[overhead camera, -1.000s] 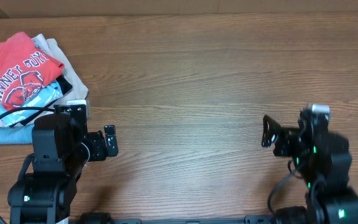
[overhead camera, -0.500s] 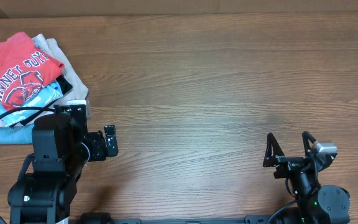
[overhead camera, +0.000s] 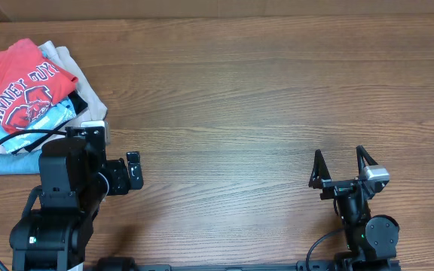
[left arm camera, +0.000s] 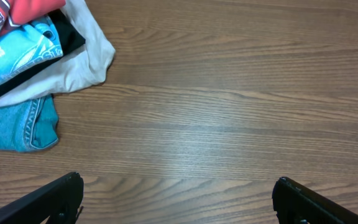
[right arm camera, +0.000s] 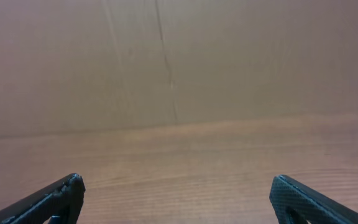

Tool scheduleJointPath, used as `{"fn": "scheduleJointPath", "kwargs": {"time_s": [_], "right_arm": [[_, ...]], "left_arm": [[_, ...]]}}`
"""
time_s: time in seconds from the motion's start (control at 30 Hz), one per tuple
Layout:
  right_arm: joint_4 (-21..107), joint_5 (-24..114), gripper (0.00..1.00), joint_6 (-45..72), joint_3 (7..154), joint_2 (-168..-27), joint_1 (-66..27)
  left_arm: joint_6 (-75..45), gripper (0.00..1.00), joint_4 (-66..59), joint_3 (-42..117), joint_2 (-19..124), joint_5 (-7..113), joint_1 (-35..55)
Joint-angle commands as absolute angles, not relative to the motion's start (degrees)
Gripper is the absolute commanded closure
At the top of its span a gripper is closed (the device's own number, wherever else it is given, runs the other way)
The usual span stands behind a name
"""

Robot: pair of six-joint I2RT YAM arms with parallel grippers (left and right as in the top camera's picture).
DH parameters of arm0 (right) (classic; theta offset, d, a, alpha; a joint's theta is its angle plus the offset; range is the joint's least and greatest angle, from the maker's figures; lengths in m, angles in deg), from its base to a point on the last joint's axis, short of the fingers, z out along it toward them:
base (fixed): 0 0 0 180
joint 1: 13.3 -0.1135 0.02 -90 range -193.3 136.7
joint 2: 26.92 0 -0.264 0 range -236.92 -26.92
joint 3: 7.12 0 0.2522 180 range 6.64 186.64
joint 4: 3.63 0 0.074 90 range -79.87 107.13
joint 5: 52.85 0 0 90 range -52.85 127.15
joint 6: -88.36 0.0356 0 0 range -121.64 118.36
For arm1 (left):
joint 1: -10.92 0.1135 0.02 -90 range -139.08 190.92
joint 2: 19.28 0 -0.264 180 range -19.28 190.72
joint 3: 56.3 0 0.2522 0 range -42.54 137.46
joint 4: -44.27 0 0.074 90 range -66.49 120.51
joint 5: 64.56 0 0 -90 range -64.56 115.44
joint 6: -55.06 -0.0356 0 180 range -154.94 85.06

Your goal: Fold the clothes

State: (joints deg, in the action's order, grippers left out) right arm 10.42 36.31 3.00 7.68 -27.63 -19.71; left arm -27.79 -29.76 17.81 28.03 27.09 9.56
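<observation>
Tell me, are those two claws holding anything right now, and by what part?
Nothing is held. The left gripper and the right gripper both stand open and empty. The red T-shirt lies apart from both, untouched.

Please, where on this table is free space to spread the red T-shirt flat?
The brown wooden table is bare across its middle and right, between the pile of folded garments and the open right gripper. Crowded: the far left corner, where the red cotton T-shirt lies on that pile, near the left gripper.

A light blue shirt [left arm camera: 17, 53], beige garment [left arm camera: 89, 62] and denim piece [left arm camera: 17, 124] lie stacked on the wooden table [overhead camera: 239, 98]
</observation>
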Motion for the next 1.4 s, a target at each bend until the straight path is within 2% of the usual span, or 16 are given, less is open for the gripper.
{"fn": "scheduleJointPath", "kwargs": {"time_s": [0.0, 0.07, 0.9, 1.13, 1.37], "right_arm": [[11.23, 36.50, 0.00, 3.22, 7.09, -27.07, -19.56], [15.25, 37.31, 0.00, 3.22, 7.09, -27.09, -19.60], [14.95, 37.23, 0.00, 3.20, 7.13, -27.37, -19.67], [14.95, 37.20, 0.00, 3.20, 7.13, -27.37, -19.67], [14.95, 37.23, 0.00, 3.20, 7.13, -27.37, -19.67]], "left_arm": [[-27.17, 0.00, -29.68, 17.71, 27.96, 26.72, 9.89], [-27.17, 0.00, -29.68, 17.71, 27.96, 26.72, 9.89], [-27.17, 0.00, -29.68, 17.71, 27.96, 26.72, 9.89], [-27.20, 0.00, -30.57, 17.66, 26.56, 26.30, 2.96], [-27.22, 0.00, -37.28, 16.66, 23.02, 24.93, 2.85]]}}
